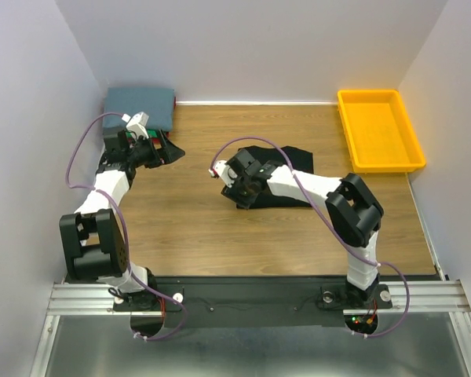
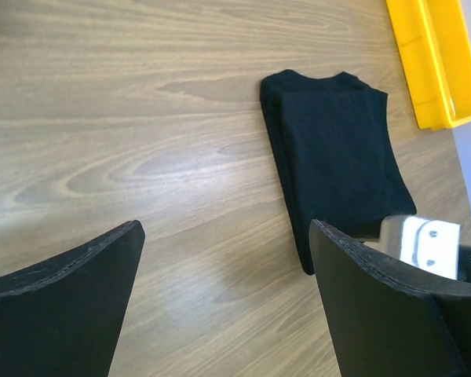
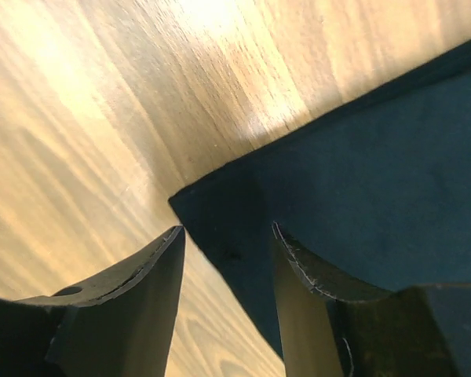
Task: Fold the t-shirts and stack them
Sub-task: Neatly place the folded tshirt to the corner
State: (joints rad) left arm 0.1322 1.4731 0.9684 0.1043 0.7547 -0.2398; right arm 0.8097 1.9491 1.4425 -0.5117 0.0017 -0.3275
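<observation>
L pincer (image 1: 169,149) wide open over tabletop (image 1: 212,236) by slate grey-blue tee (image 1: 141,104) at far-L corner — R pincer (image 3: 228,232) half-open, jaws straddling a corner of folded black tee (image 2: 337,149).

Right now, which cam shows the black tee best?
Left wrist: nearly the whole folded black tee is in view, collar and edges clear. Top external: the right arm crosses over it, hiding part. Right wrist: only one corner, close up, under the right gripper.
</observation>
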